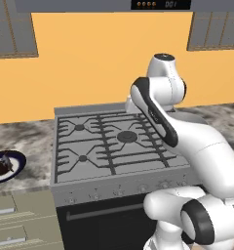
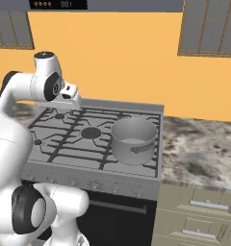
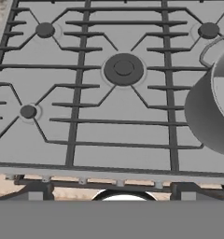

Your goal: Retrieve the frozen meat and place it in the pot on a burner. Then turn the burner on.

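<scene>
Left of the stove (image 1: 109,146), frozen meat (image 1: 2,166) sits plated.

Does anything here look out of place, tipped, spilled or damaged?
Nothing stands out. The pot sits upright on the stove's right front grate. The frozen meat lies on a blue-rimmed plate on the counter left of the stove. No spills show.
</scene>
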Robot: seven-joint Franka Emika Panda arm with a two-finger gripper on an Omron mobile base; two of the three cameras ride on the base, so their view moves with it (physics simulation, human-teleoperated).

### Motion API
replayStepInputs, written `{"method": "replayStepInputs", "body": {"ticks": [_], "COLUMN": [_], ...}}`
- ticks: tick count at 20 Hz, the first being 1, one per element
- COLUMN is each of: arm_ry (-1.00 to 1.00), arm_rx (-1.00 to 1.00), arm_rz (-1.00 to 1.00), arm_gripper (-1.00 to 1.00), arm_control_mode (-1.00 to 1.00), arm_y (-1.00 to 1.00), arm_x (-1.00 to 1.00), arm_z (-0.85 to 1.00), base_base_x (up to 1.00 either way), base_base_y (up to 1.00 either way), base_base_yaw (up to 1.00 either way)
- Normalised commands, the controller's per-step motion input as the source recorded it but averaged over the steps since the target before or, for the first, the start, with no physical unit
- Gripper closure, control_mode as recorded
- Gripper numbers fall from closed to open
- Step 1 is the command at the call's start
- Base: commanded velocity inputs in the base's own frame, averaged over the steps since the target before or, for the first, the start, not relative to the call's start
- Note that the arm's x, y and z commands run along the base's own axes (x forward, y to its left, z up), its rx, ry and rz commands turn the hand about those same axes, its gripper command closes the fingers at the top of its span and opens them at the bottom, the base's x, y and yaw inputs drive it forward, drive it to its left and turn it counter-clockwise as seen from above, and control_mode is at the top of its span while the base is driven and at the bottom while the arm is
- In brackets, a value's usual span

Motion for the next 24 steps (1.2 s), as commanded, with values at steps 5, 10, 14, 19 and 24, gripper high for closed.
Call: {"method": "replayStepInputs", "body": {"ticks": [5, 10, 14, 19, 24], "arm_ry": [0.0, 0.0, 0.0, 0.0, 0.03], "arm_rx": [0.0, 0.0, 0.0, -0.01, 0.0], "arm_rz": [0.0, 0.0, 0.0, -0.01, 0.0], "arm_gripper": [-1.0, -1.0, -1.0, -1.0, -1.0], "arm_control_mode": [-1.0, -1.0, -1.0, -1.0, -1.0], "arm_y": [0.5, 0.68, 0.79, 0.81, 0.78], "arm_x": [0.13, 0.17, 0.24, 0.22, 0.23], "arm_z": [0.0, 0.0, 0.0, -0.02, -0.12], "base_base_x": [0.0, 0.0, 0.0, 0.0, 0.0], "base_base_y": [0.0, 0.0, 0.0, 0.0, 0.0], "base_base_yaw": [0.0, 0.0, 0.0, 0.0, 0.0]}}
